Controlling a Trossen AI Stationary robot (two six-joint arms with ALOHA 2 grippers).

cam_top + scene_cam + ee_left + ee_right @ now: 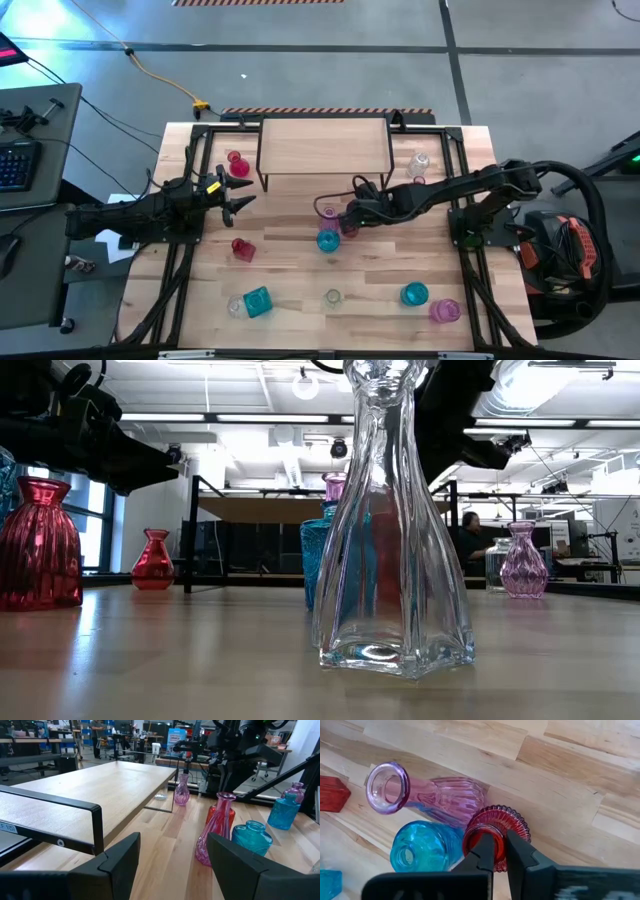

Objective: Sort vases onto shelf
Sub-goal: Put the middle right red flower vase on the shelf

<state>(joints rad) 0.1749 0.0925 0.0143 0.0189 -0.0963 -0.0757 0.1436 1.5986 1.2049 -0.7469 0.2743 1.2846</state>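
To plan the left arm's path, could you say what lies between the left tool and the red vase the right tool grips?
In the high view, bare tabletop, then the purple vase standing next to the red vase.

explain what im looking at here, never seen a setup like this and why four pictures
It is a two-armed robot at a wooden table, filmed four ways: from overhead, from table height, and from a camera on each wrist. Small coloured glass vases stand scattered on the table, and a low shelf at the back is empty on top. The right gripper has shut on the rim of a red vase, beside a pink-purple vase and a teal vase. The left gripper waits open near the shelf's left end, holding nothing.
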